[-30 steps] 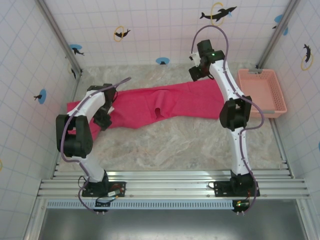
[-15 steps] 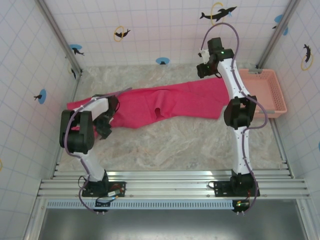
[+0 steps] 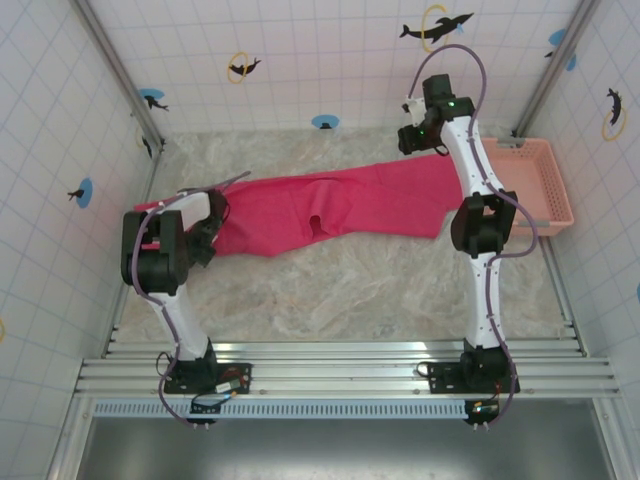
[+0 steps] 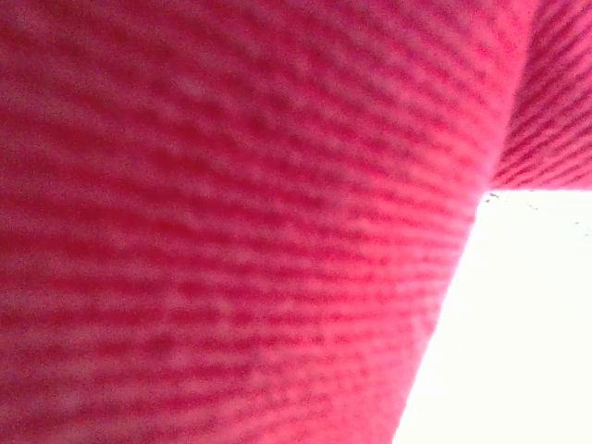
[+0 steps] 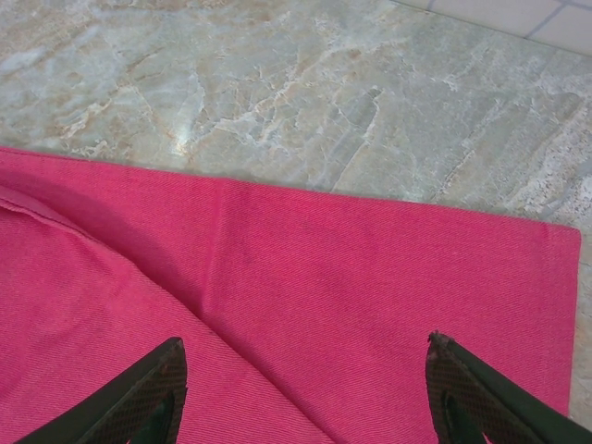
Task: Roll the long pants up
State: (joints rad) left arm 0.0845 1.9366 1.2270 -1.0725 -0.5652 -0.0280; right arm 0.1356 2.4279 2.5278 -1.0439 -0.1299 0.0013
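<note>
pants: long pants [image 3: 330, 205] lie flat on the marble table [image 3: 350, 290], running from 9 o'clock to 1 o'clock in the top view.
left gripper: left gripper [image 3: 207, 235] sits low at the 9 o'clock end of the cloth. Can't tell its jaw state, since the wrist camera gets blurred weave up close.
right gripper: right gripper [image 5: 305, 344] is over the 1 o'clock end, near the cloth's edge, fingers spread wide, nothing pinched.
basket: pink basket [image 3: 525, 185] at 2 o'clock, near the pants, not touching.

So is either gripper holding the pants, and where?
Right gripper: open over the pants, holding nothing. Left gripper: at the pants' left end, cloth against its camera; whether it grips cannot be told.
</note>
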